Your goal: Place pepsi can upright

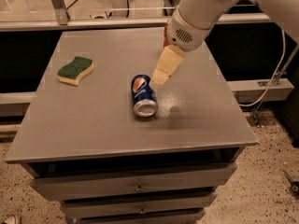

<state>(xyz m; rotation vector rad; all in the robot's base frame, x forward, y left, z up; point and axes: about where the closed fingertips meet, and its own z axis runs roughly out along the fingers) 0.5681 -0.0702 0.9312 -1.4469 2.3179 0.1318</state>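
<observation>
Task thing: the small blue aluminium pepsi can (143,95) with the round red-white-blue logo lies on its side on the grey worktop (84,125). One silver end faces the front edge and the logo faces up.

Landmark: all places below are given from the pepsi can.

End effector: the cream-coloured end effector (160,77) on the white arm hangs just beside the can's far end, above it and to its right. It does not appear to touch the can. Whether it is apart or together cannot be told from this view.

Other things: a yellow sponge with a green scouring top (75,70) lies well apart from the can, to its left and farther back. Grey drawers (135,183) sit below the can, under the worktop.

Step in hand: judged as the approach, with the can not yet held and not yet upright.

Handling: probably light, with thin walls that dent under a hard squeeze. The skin is smooth and slippery, and the round body is likely to roll sideways if nudged.

Where to take hold: across the middle of the body, on opposite sides of the cylinder and square to its long axis, with moderate force. The can could then be tipped onto a silver end.

Risk: a glancing touch could send the can rolling to its left or right.
</observation>
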